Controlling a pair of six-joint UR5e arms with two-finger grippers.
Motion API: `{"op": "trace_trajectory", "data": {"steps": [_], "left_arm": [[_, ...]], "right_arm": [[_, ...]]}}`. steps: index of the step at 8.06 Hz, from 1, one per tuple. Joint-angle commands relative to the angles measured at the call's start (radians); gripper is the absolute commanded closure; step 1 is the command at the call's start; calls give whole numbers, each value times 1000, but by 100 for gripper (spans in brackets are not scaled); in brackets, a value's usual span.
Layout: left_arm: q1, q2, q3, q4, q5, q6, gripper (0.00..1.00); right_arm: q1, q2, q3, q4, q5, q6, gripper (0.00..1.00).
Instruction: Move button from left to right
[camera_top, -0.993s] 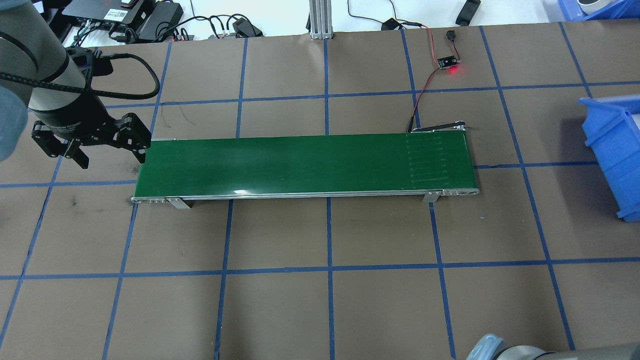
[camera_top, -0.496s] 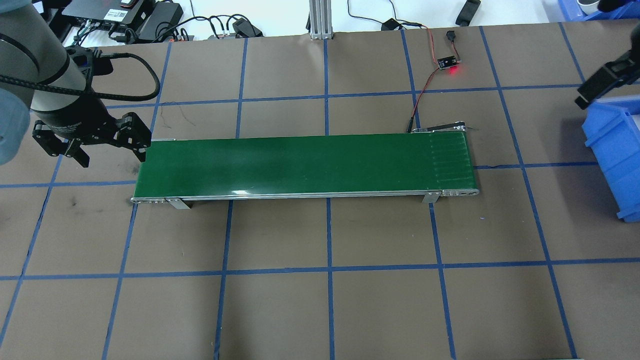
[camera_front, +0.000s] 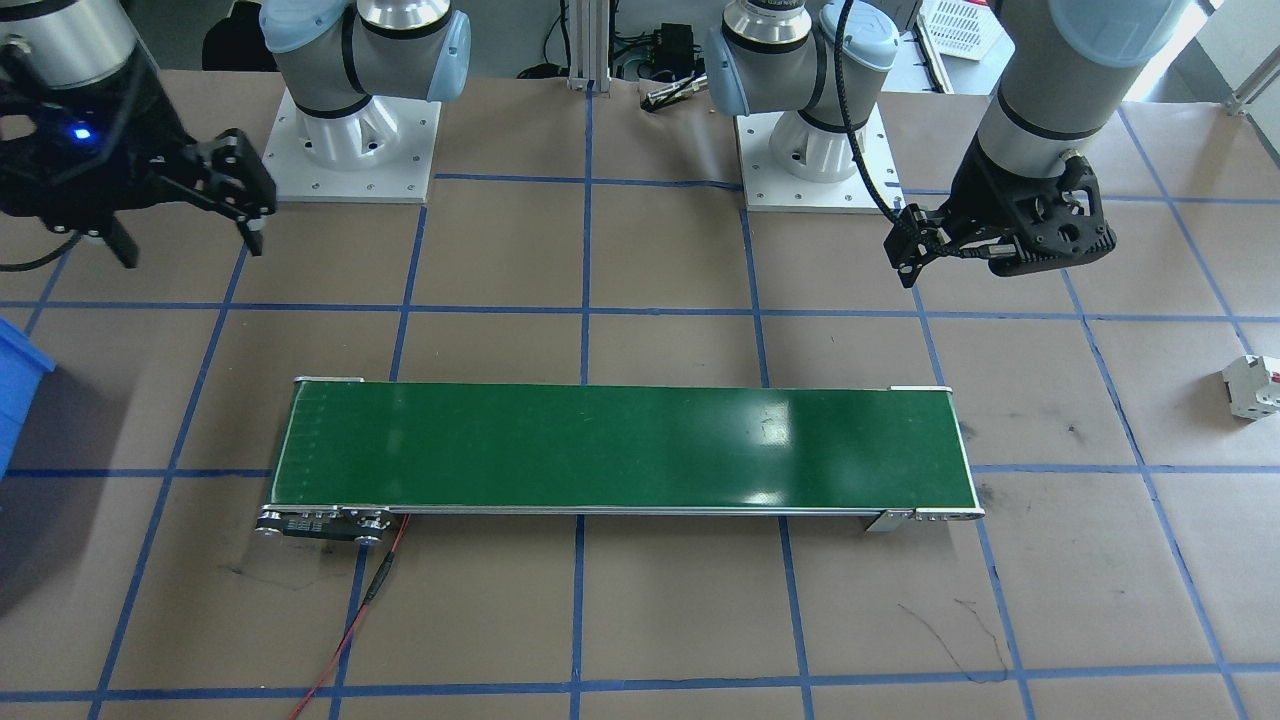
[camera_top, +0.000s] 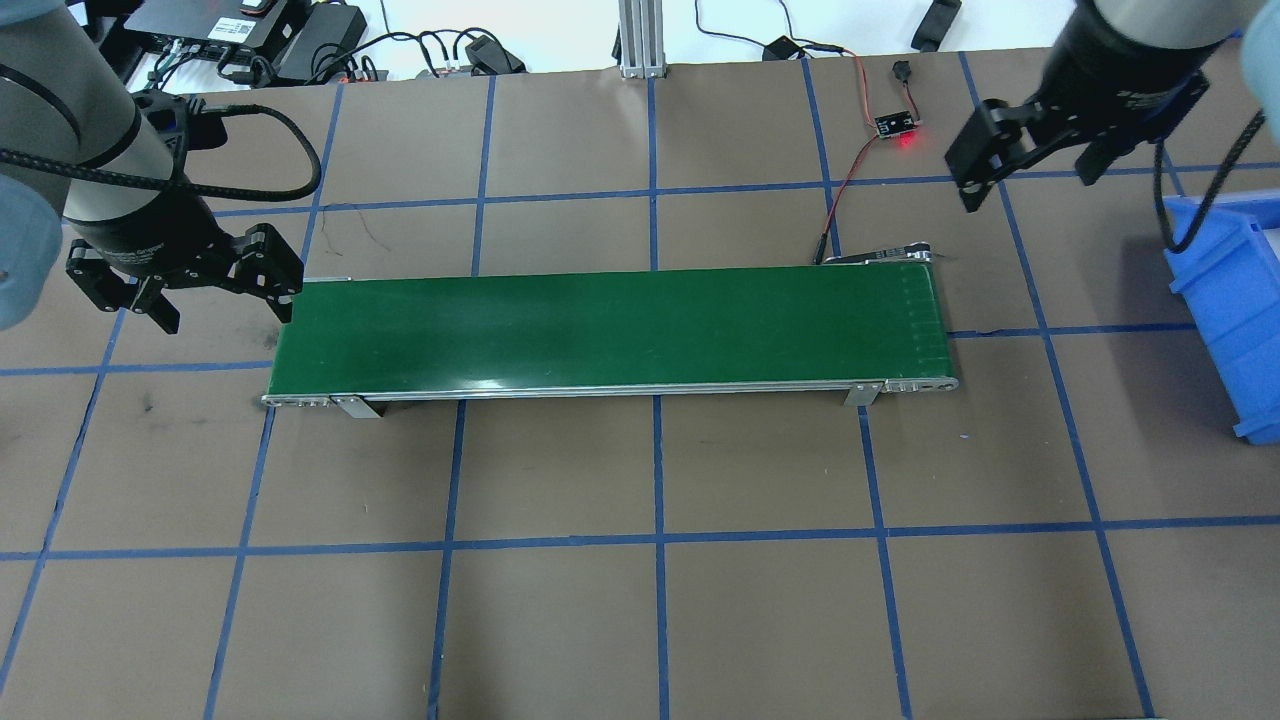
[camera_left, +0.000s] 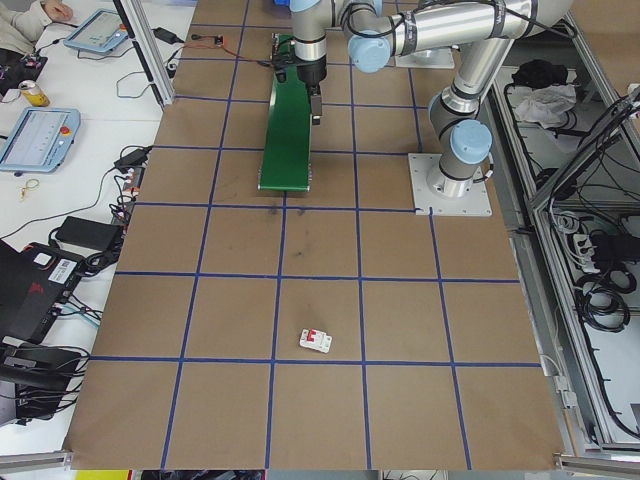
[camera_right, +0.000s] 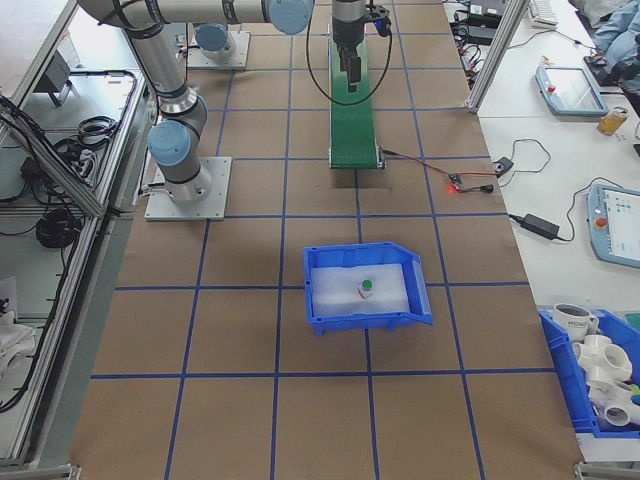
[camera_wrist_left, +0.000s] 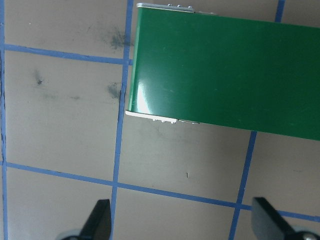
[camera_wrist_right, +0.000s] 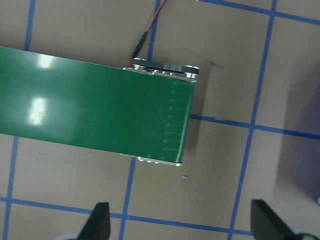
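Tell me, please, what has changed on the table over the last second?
The right gripper has swung into the overhead view at the far right, open and empty, above the bare table beside the blue bin. The left gripper stayed open near the conveyor belt's left end. The belt remains bare.

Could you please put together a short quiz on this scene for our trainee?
1. True or false: the button lies on the green conveyor belt.
2. Where does the button sit? A) in the blue bin B) on the bare table C) between a gripper's fingers
3. Fill in: the left gripper and the right gripper are both ___.
Key: 1 false; 2 A; 3 open.
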Motion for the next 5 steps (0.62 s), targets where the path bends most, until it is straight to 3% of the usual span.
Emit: {"op": "trace_trajectory", "data": {"steps": [1, 5], "left_arm": [[0, 0, 1, 1, 0, 0, 0], [0, 0, 0, 21, 0, 0, 0]], "right_arm": [[122, 7, -5, 12, -19, 116, 0], [123, 7, -7, 9, -21, 116, 0]]}}
